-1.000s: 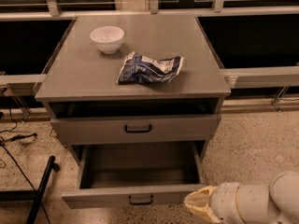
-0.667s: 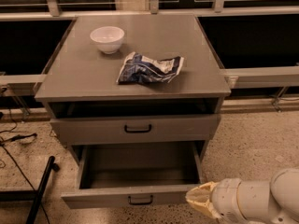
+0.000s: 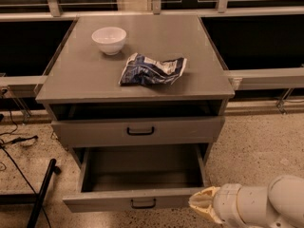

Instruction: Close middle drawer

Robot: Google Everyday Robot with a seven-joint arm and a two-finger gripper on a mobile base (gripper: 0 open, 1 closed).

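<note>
The middle drawer (image 3: 102,202) is pulled far out of the grey cabinet (image 3: 85,80). Its low front panel carries a small black bar handle (image 3: 143,204), and its deep grey box is empty. The taller-fronted top drawer (image 3: 95,132) above it stands slightly out. The lowest drawer is out of view. My gripper (image 3: 203,204), cream at the tip on a white arm, is at the bottom right. It is right beside the right front corner of the middle drawer's panel. I cannot tell whether it touches the panel.
A white bowl (image 3: 109,40) and a crumpled blue and white chip bag (image 3: 152,69) lie on the cabinet top. A black pole (image 3: 42,194) and cables (image 3: 14,141) lie on the speckled floor to the left. Rails and dark windows stand behind the cabinet.
The gripper has barely shifted beside the drawer's right front corner. The middle drawer stands as far out as before.
</note>
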